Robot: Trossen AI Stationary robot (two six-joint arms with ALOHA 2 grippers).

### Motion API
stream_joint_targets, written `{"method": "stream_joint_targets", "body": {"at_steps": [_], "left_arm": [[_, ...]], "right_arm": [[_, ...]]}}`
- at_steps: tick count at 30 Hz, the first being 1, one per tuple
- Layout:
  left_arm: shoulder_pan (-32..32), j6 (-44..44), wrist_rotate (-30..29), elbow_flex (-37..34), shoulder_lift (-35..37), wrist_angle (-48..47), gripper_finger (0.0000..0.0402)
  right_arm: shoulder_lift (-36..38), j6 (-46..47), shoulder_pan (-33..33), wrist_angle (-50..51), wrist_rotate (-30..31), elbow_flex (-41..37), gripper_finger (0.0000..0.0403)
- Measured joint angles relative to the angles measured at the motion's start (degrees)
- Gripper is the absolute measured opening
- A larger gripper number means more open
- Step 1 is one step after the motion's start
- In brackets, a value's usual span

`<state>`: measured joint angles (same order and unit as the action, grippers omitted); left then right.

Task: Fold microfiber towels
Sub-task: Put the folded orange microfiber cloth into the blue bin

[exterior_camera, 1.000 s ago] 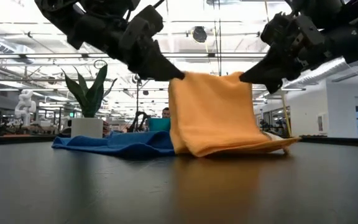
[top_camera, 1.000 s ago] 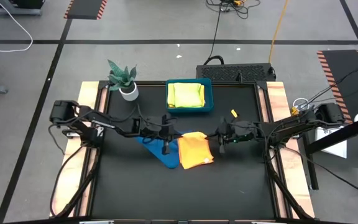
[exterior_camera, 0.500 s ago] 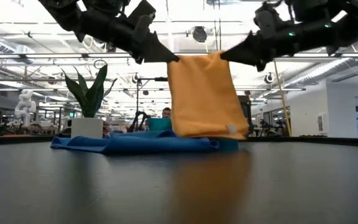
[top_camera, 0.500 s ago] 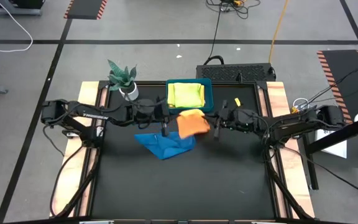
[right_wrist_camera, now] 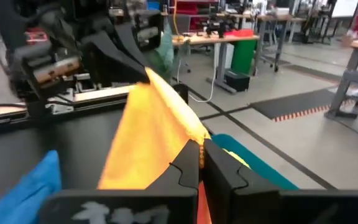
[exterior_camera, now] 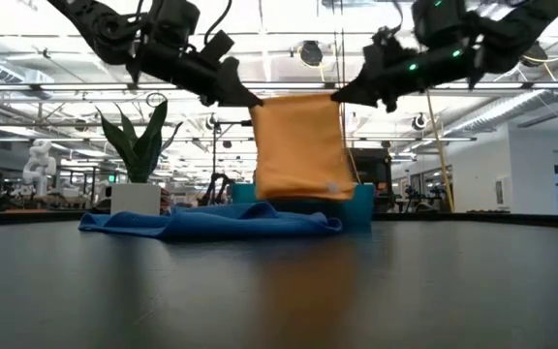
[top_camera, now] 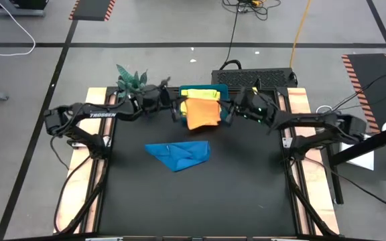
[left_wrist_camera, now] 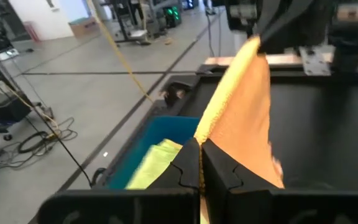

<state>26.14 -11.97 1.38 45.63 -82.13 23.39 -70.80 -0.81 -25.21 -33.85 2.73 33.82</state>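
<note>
Hanging over a black table, an orange towel.
Both pincers, left and right, pinch its corners; tray beneath, blue towel nearer.

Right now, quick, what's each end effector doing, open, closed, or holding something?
Left end effector: closed on one top corner of the orange towel.
Right end effector: closed on the towel's other top corner, above the tray.

Grey concrete floor with dark seams, hazard-striped mats, and ceiling lights.
</note>
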Motion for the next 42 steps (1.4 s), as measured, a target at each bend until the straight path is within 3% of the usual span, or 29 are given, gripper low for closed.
{"method": "stream_joint_targets", "body": {"at_steps": [7, 18, 26, 33, 37, 42], "left_arm": [[6.85, -1.53, 2.34, 0.32, -3.35, 3.63, 0.0001], [12.88, -3.31, 3.72, 10.89, -20.41, 0.73, 0.0002], [14.19, -2.95, 3.24, 19.9, -27.45, -6.74, 0.0005], [13.98, -2.27, 1.73, 20.94, -27.15, -9.3, 0.0018], [13.97, -2.54, 2.76, 20.96, -26.91, -9.96, 0.002], [14.06, -2.39, 3.94, 20.9, -26.91, -12.34, 0.0036]], "right_arm": [[-11.43, -0.94, -5.34, -0.09, -1.58, 6.57, 0.0], [-22.75, -2.1, -10.93, 0.6, -1.32, 11.64, 0.0], [-27.1, -3.07, -15.21, 0.31, -3.98, 13.13, 0.0], [-27.59, -3.49, -17.14, -0.02, -7.59, 13.6, 0.0001], [-27.54, -4.38, -17.23, -0.26, -7.47, 13.6, 0.0022], [-27.42, -3.74, -17.27, 0.53, -7.24, 13.56, 0.0083]]}}
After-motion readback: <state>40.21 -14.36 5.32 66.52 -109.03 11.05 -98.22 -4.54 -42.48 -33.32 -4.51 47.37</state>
